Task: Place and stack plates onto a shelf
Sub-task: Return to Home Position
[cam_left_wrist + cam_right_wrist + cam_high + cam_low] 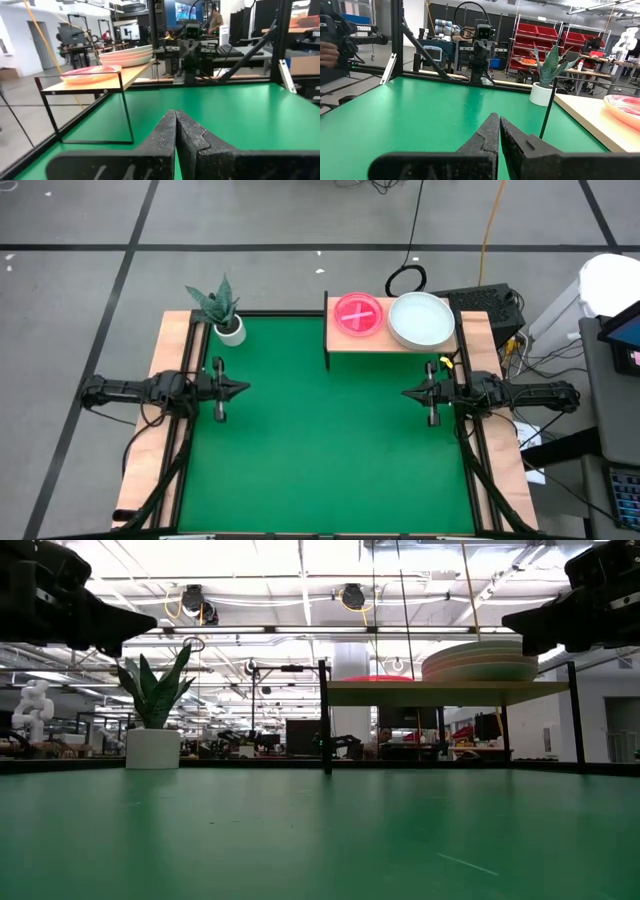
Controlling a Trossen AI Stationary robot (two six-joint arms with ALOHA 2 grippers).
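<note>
The shelf [400, 343], a light-wood board on thin dark legs, stands at the table's far right. On it sit a stack of see-through magenta plates [358, 314] on the left and a stack of larger pale plates [421, 320] on the right; both stacks show in the left wrist view [90, 74] [127, 55]. My left gripper [243, 388] is shut and empty above the table's left side. My right gripper [408, 392] is shut and empty above the right side, near the shelf's front.
A potted plant in a white pot [226, 315] stands at the table's far left corner. The green table top [320, 440] lies bare between the two arms. Cables and equipment lie beyond the table's right edge.
</note>
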